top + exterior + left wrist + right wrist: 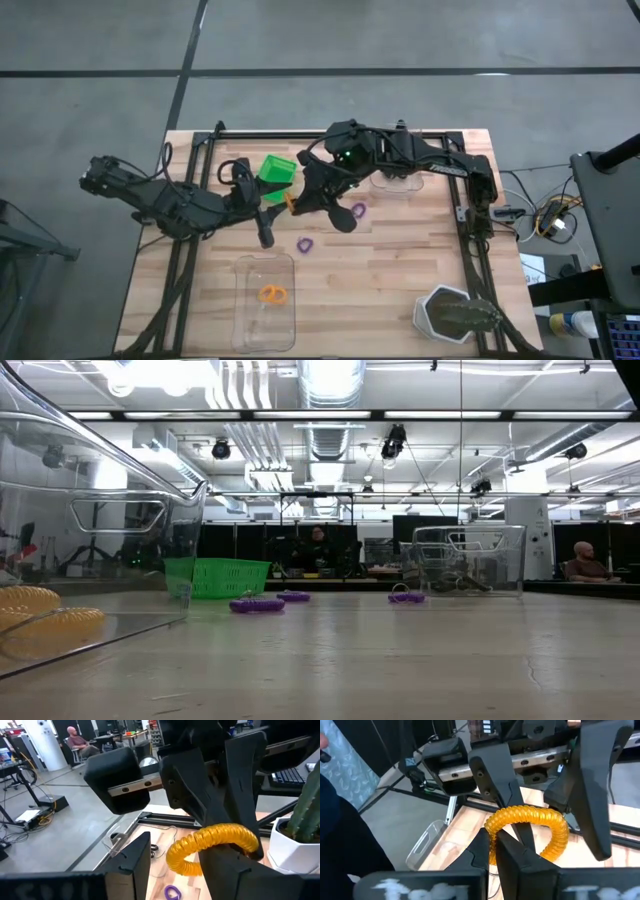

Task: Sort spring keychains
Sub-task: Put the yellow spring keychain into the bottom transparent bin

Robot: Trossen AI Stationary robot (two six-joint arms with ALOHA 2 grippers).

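Above the table's middle, an orange spring keychain (290, 200) is held in the air between both grippers. My right gripper (493, 839) is shut on it. My left gripper (186, 846) is open and faces the right one, its two fingers standing wide on either side of the ring; one finger (235, 865) sits right under the coil. Purple keychains (358, 211) (306, 244) lie flat on the wood. Two more orange keychains lie in the near clear tray. The low view shows neither gripper. My right gripper pinches the orange keychain between its two fingers at one side of the ring (492, 826), coming from the table's right side. The ring is lifted clear of the table and arches out beyond the fingertips. My left gripper: I cannot tell whether its finger (517, 815), which crosses behind the coil, touches it.
A small green bin (278, 170) stands just behind the grippers. A clear tray (395, 182) sits at the far edge and another (262, 325) at the near edge. A white pot with a plant (455, 315) stands at the near right corner. People sit in the room beyond.
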